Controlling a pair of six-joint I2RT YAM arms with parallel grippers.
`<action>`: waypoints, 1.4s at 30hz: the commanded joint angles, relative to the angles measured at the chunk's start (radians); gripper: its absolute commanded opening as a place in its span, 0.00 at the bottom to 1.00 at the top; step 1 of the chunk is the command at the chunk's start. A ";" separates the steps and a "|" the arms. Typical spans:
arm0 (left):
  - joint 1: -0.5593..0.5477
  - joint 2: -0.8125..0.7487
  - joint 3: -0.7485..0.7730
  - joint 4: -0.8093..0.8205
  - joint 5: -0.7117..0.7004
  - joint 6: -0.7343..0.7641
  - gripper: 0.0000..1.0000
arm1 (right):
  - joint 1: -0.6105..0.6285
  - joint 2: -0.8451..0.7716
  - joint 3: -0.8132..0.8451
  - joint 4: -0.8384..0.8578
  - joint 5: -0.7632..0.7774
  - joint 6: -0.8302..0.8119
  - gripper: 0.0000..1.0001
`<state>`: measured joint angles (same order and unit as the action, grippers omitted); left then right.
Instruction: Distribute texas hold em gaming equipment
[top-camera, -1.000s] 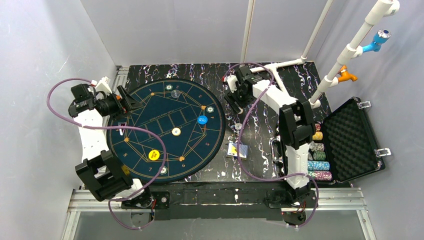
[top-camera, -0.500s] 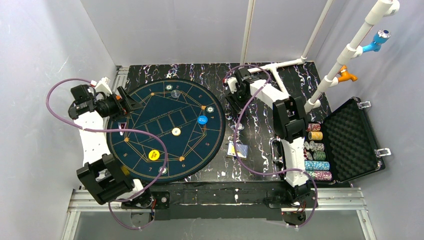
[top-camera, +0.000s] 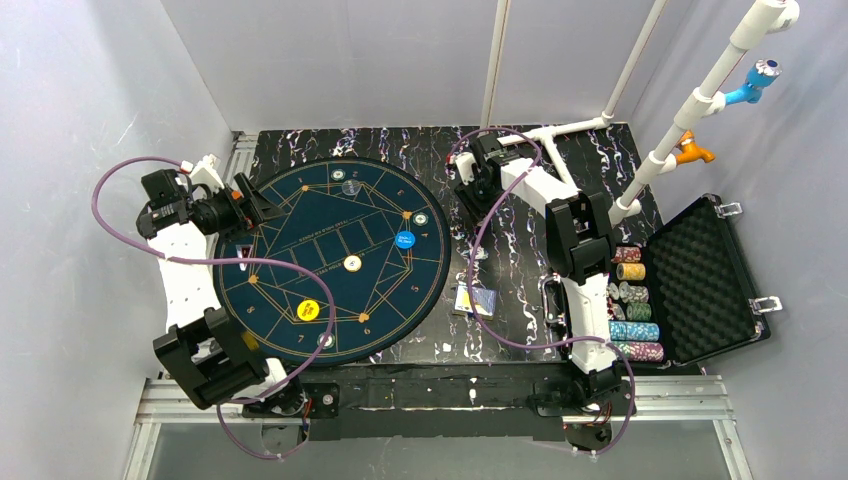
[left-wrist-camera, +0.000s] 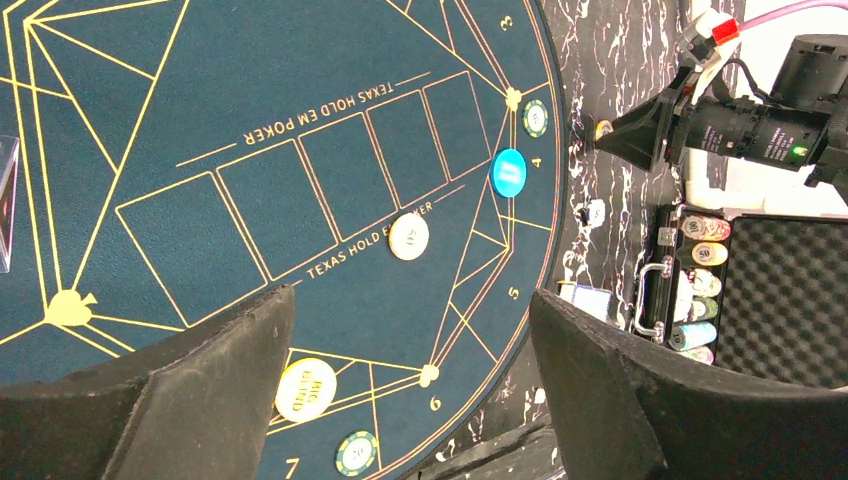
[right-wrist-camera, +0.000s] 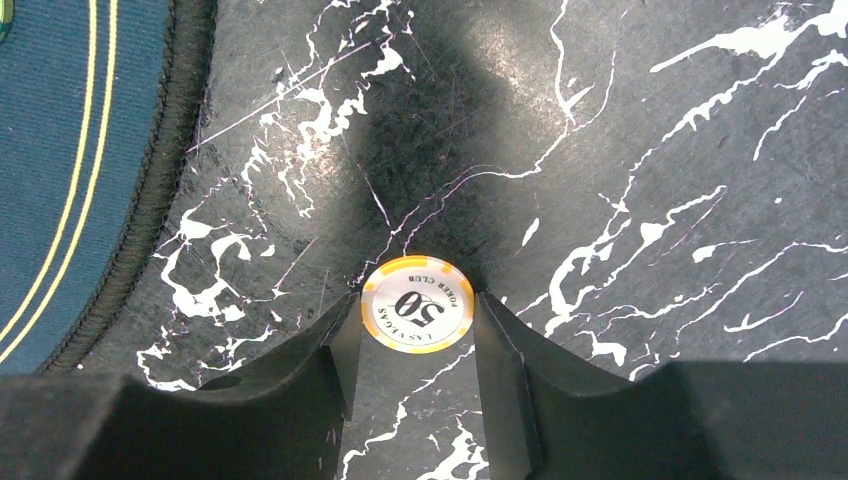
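My right gripper (right-wrist-camera: 415, 302) is shut on a yellow-edged poker chip (right-wrist-camera: 418, 304) marked 50, which lies flat on the black marbled table just right of the mat's edge. From above, the right gripper (top-camera: 467, 200) is at the table's far middle. My left gripper (left-wrist-camera: 410, 292) is open and holds nothing, hovering over the mat's left side (top-camera: 262, 200). On the mat lie a blue disc (top-camera: 405, 240), a white disc (top-camera: 352, 263), a yellow disc (top-camera: 308, 310) and green chips (top-camera: 421, 218) (left-wrist-camera: 357, 452). Playing cards (top-camera: 476, 301) lie right of the mat.
The round dark-blue mat (top-camera: 300, 225) covers the table's left half. The open black case (top-camera: 700, 280) at the right holds rows of chips (top-camera: 635, 310). Another small chip (top-camera: 478, 253) lies on the table between mat and case. A white pipe frame (top-camera: 640, 110) stands at the back right.
The right gripper's fingers have closed in on the yellow chip, and the right arm's elbow has shifted slightly left. The left arm has not moved.
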<state>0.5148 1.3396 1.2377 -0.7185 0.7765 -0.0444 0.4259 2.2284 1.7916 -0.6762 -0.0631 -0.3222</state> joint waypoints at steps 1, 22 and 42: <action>-0.001 -0.015 0.021 -0.012 0.001 0.016 0.85 | -0.003 -0.007 -0.003 -0.052 -0.006 -0.023 0.44; -0.001 0.013 0.033 -0.018 0.026 0.005 0.85 | 0.227 -0.148 0.088 -0.068 -0.122 0.034 0.36; -0.001 0.017 0.048 -0.019 0.053 -0.017 0.85 | 0.548 0.151 0.404 -0.046 -0.160 0.081 0.39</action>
<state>0.5148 1.3567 1.2488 -0.7189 0.7979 -0.0601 0.9646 2.3581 2.1452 -0.7334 -0.2134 -0.2604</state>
